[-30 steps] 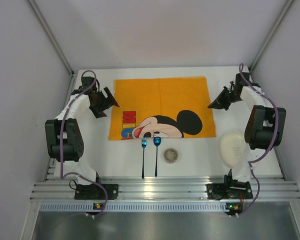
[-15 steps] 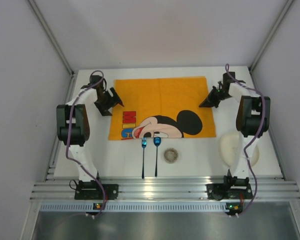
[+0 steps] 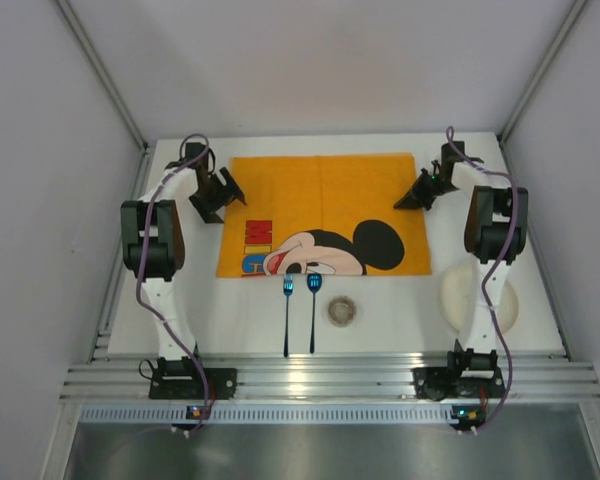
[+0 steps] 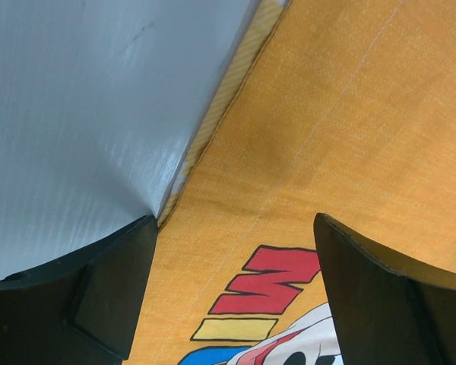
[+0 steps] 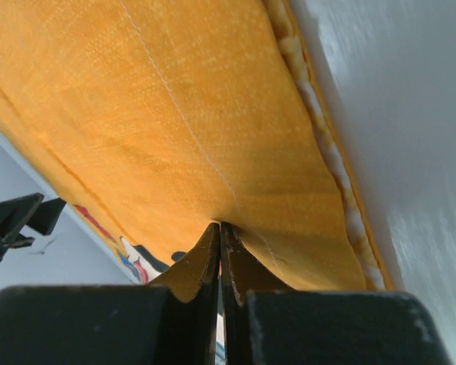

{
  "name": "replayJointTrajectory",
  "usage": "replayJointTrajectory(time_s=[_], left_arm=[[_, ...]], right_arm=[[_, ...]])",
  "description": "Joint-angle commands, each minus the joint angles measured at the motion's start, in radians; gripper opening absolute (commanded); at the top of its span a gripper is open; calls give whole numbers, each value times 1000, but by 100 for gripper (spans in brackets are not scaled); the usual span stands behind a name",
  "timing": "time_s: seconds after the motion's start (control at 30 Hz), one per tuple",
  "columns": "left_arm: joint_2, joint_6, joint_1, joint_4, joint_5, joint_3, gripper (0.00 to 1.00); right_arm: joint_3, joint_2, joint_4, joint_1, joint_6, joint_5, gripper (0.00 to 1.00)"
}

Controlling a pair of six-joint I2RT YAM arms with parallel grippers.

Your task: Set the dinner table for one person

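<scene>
The orange Mickey Mouse placemat [image 3: 320, 200] lies flat on the white dinner table [image 3: 400, 325]. My left gripper [image 3: 228, 190] hovers open at the mat's left edge; in the left wrist view its fingers [image 4: 234, 228] straddle the placemat [image 4: 349, 114] beside bare table [image 4: 83, 99]. My right gripper [image 3: 408, 198] is at the mat's right edge. In the right wrist view it [image 5: 220, 226] is shut, with its tips pressing on the placemat [image 5: 159, 99].
Two blue-headed utensils [image 3: 288, 318] [image 3: 314, 312] lie side by side below the mat, with a small round dish [image 3: 342, 311] to their right. A white plate [image 3: 468, 300] sits at the right, partly behind the right arm. A ribbed rail [image 3: 320, 380] borders the near edge.
Both arms have reached farther back along the mat's sides. The right arm has come down, and its gripper now sits on the mat's right edge.
</scene>
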Motion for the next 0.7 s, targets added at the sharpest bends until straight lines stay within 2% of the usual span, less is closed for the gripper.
replayJointTrajectory(time_s=[0.0,0.33,0.53,0.67], left_arm=[[65,-2,-1,-23,-50,47,90],[197,3,-1,-104,-76,267,90],[267,18,-1,-164,-76,414,90],[252,35,-1,-164,-84,374,90]], right_arm=[[90,49,21,13,26,-27,0],[297,175,4,21,89,-63,0],[241,146,-1,41,72,-63,0],[144,74,2,41,54,-47,0]])
